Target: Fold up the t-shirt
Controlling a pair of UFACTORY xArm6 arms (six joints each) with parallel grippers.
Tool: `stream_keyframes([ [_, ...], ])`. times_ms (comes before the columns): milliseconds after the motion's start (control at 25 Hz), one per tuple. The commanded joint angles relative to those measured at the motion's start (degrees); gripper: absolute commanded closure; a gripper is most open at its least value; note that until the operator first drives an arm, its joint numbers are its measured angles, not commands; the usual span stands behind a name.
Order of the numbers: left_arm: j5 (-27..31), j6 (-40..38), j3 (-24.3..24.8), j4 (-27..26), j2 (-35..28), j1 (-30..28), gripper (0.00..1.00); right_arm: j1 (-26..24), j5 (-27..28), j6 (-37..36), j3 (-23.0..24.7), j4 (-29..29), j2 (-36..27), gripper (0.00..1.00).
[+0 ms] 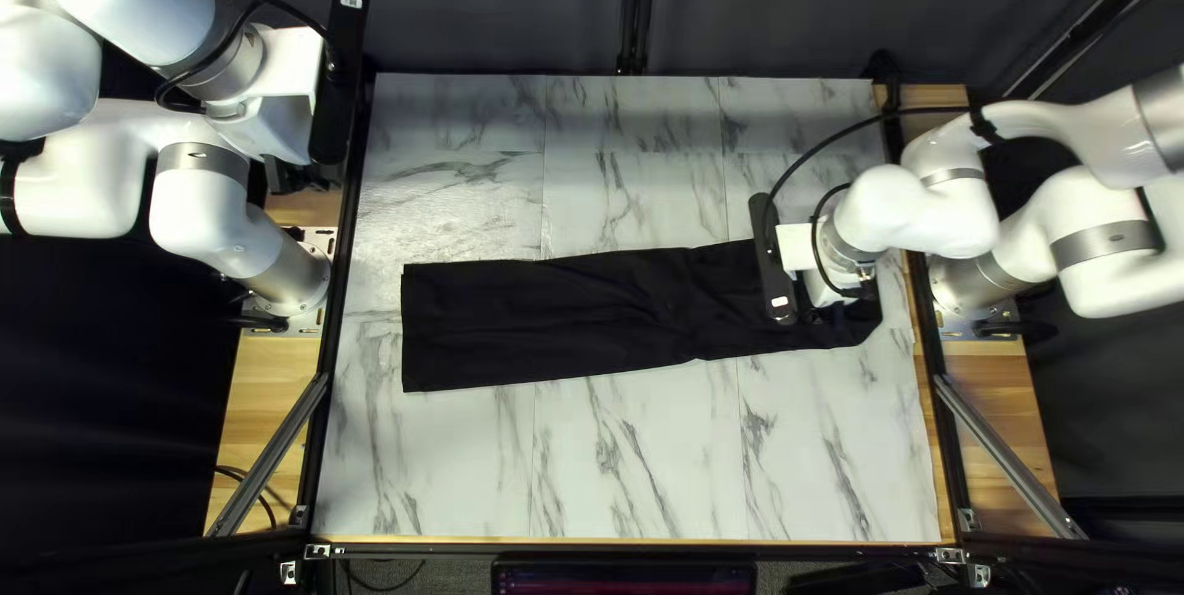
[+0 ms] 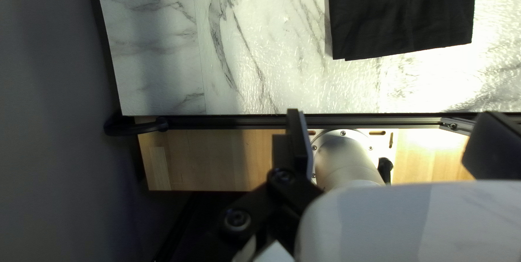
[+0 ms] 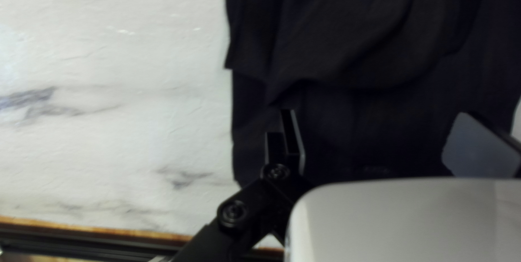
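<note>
While your left gripper (image 1: 290,83) hangs by the tabletop's (image 1: 629,459) far left corner — fingers wide — your right gripper (image 1: 804,247), also spread wide, is over the shirt's (image 1: 555,311) right end. The strip of cloth runs lengthwise between the left and right edges.

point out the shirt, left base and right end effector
Shirt (image 1: 629,311): top left view, middle of the cloth
Left base (image 1: 291,277): top left view, its pale column
Right end effector (image 3: 374,115): right wrist view, midway between its open fingertips
</note>
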Motion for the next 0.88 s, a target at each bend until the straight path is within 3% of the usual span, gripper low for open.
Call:
stream_keyframes([
  [40,0.0,0.0,0.0,0.0,0.0,0.0,0.00,-1.6,-2.6,-2.3,-2.7,0.0,4.2,0.00],
  [240,0.0,0.0,0.0,0.0,0.0,0.0,0.00,-0.6,-1.1,-0.3,-6.6,-2.2,5.7,0.00],
  [560,0.0,0.0,0.0,0.0,0.0,0.0,0.00,0.7,3.5,4.3,-7.8,-6.6,2.1,0.00],
  [720,0.0,0.0,0.0,0.0,0.0,0.0,0.00,4.3,6.2,10.4,-9.2,-10.1,0.7,0.00],
  [880,0.0,0.0,0.0,0.0,0.0,0.0,0.00,5.8,4.7,12.8,-6.0,-11.0,-1.0,0.00],
])
